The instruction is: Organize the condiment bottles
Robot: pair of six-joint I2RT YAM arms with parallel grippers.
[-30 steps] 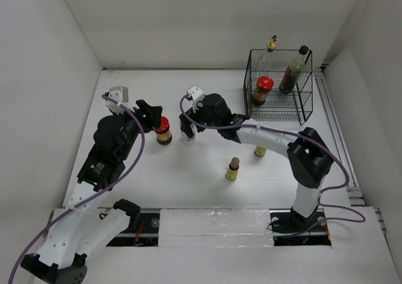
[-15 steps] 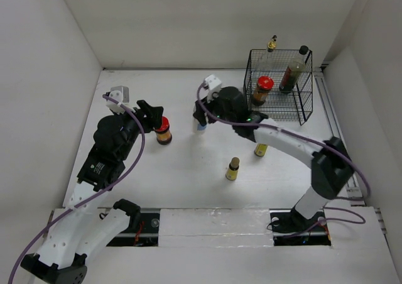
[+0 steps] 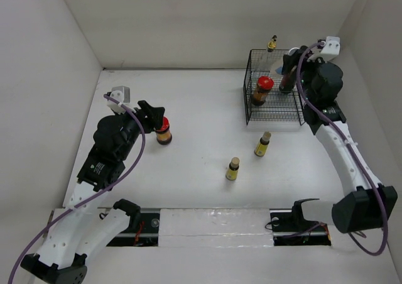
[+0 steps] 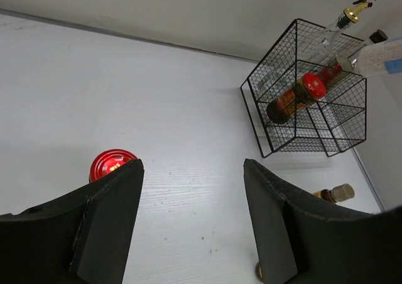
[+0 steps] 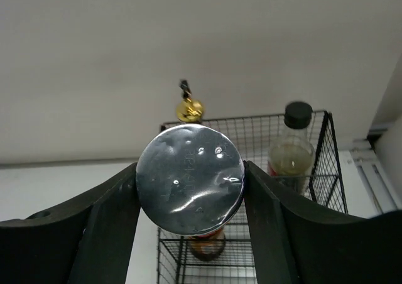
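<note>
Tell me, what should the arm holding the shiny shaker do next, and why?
Probably lower the shaker gently into the basket. The right gripper is shut on its lid and seems to hang above the basket, where a red-lidded jar sits. The basket's near part looks free, so that seems the spot to aim for.

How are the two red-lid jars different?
The basket jar sits inside the black wire basket; the table jar stands out on the table. The basket jar has a black-capped bottle beside it; the table jar has only the open left hand near. Both are dark with red lids.
</note>
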